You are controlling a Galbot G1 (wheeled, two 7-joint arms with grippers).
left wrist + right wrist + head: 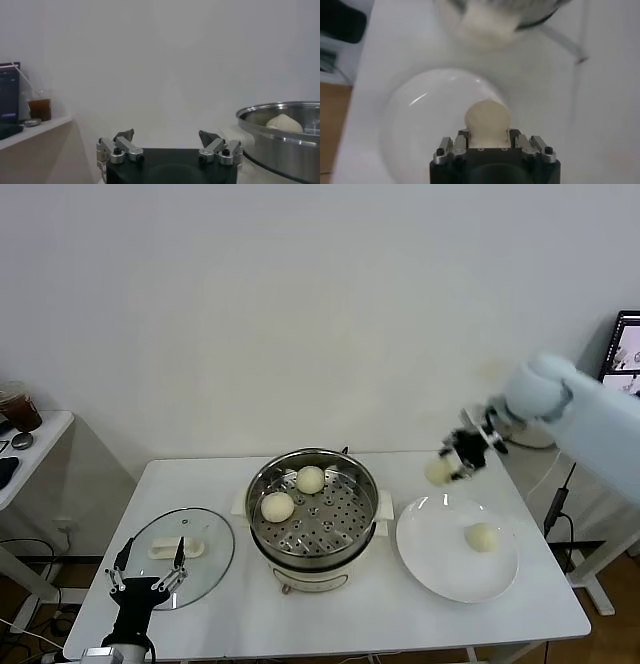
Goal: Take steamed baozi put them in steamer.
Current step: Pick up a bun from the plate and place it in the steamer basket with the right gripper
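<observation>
The steamer (315, 519) stands mid-table with two baozi, one at the back (310, 479) and one at the left (278, 506), on its perforated tray. My right gripper (447, 465) is shut on a third baozi (438, 471) and holds it in the air above the far left edge of the white plate (430, 559); the right wrist view shows this baozi (488, 120) between the jaws. A fourth baozi (482, 536) lies on the plate. My left gripper (150, 569) is open and empty at the table's front left, over the near edge of the glass lid.
The glass lid (205, 559) with a white handle lies flat left of the steamer. The steamer's rim (280, 135) shows in the left wrist view. A side table (25, 449) with a drink cup stands far left. A cable runs off the table's right edge.
</observation>
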